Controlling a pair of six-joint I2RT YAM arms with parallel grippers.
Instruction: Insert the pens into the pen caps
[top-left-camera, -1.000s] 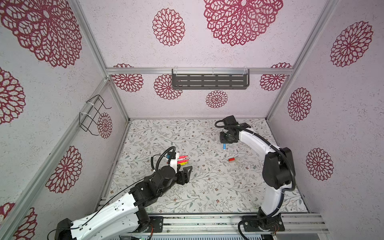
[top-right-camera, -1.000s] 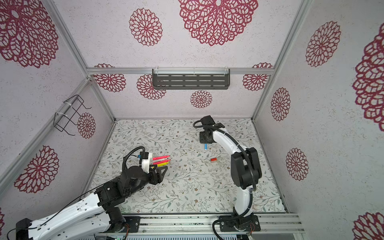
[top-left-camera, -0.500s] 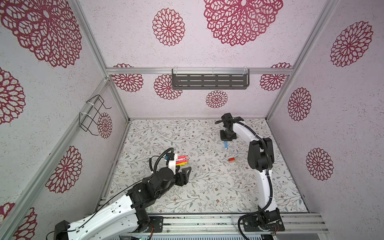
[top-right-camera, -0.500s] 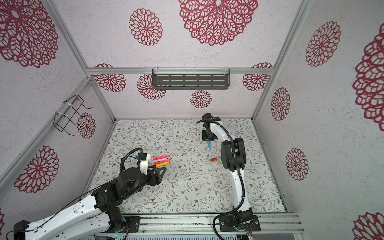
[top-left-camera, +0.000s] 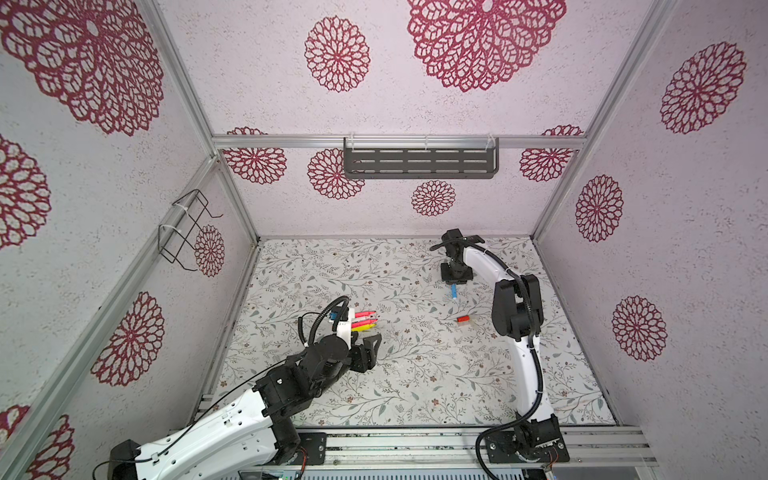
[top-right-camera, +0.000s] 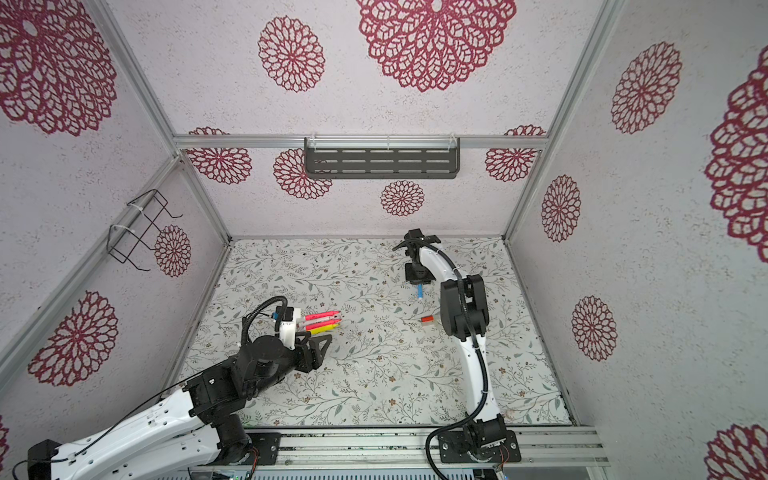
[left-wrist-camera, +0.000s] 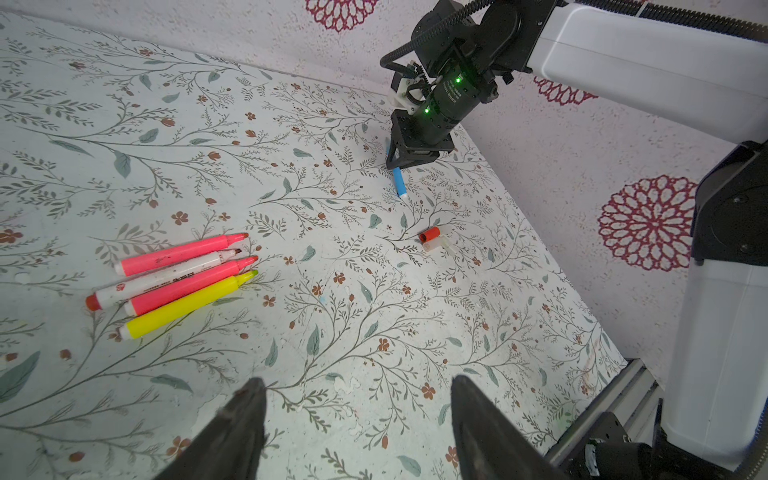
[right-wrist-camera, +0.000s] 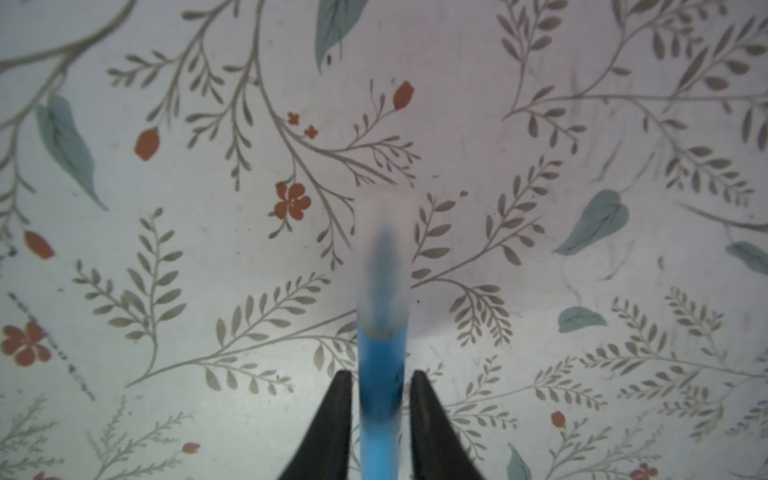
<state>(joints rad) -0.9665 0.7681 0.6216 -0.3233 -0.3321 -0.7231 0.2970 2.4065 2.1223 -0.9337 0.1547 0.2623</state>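
Observation:
Several pens (left-wrist-camera: 178, 286), two pink, one white and one yellow, lie side by side on the floral table (left-wrist-camera: 374, 332); both top views show them at mid-left (top-left-camera: 365, 321) (top-right-camera: 322, 322). My left gripper (left-wrist-camera: 355, 382) hovers open just in front of them, holding nothing. A blue pen (right-wrist-camera: 381, 353) with a translucent cap (right-wrist-camera: 384, 257) on its tip sits between the fingers of my right gripper (right-wrist-camera: 381, 374), with a thin gap on each side. A red cap (left-wrist-camera: 429, 237) and a pale cap (left-wrist-camera: 444, 245) lie together near the blue pen (top-left-camera: 454, 292).
A dark slotted shelf (top-left-camera: 419, 163) hangs on the back wall. A wire rack (top-left-camera: 183, 228) hangs on the left wall. The right arm's elbow (top-left-camera: 515, 307) rises just right of the red cap (top-left-camera: 462, 319). An aluminium rail (top-left-camera: 415, 440) runs along the table's front edge.
The right gripper's jaws have parted slightly from the blue pen, which they gripped before. The right arm's elbow has shifted while the gripper stayed at the back. The left arm has barely moved.

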